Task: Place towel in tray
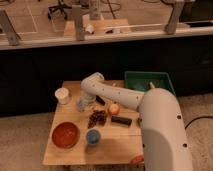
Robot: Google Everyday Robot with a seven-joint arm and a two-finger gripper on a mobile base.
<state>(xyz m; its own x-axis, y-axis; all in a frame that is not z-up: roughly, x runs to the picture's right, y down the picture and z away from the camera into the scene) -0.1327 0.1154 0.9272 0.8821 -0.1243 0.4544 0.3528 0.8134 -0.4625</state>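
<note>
A dark, reddish bumpy cluster, which looks like a bunch of grapes, lies in the middle of the wooden table [115, 147]. The green tray [148, 81] stands at the table's back right corner. My arm reaches from the right across the table, bends at the back and comes down on the left. My gripper [82, 104] hangs just above the table, a little up and left of the grapes and to the right of a white cup [62, 95]. It is not touching the grapes.
A red bowl [66, 135] and a blue cup [93, 136] stand at the front left. An orange fruit [114, 108] and a black bar [121, 120] lie right of the grapes. My white body [162, 135] covers the table's right side. A dark wall runs behind.
</note>
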